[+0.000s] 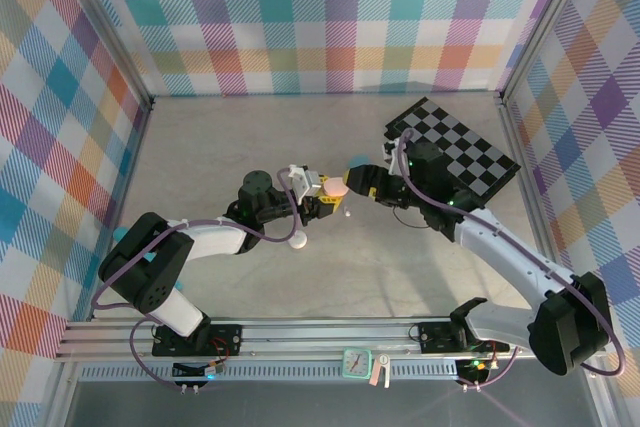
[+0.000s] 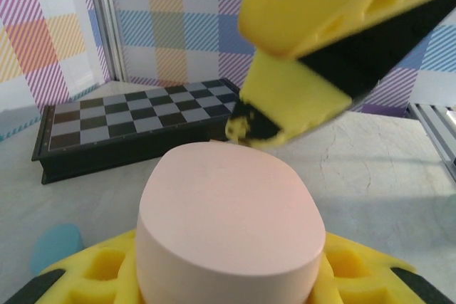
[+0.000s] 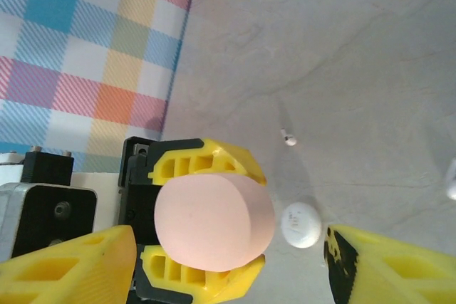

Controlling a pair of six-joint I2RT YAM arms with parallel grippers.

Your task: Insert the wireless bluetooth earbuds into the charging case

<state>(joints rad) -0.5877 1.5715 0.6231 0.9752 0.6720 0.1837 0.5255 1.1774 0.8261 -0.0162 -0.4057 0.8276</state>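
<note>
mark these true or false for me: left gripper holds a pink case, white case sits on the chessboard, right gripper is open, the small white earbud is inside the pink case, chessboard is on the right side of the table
1. The left gripper holds a pink case. True.
2. The white case sits on the chessboard. False: it lies on the bare table, apart from the board.
3. The right gripper is open. True: its fingers stand apart with nothing clamped.
4. The small white earbud is inside the pink case. False: it lies loose on the table.
5. The chessboard is on the right side of the table. True.
</note>
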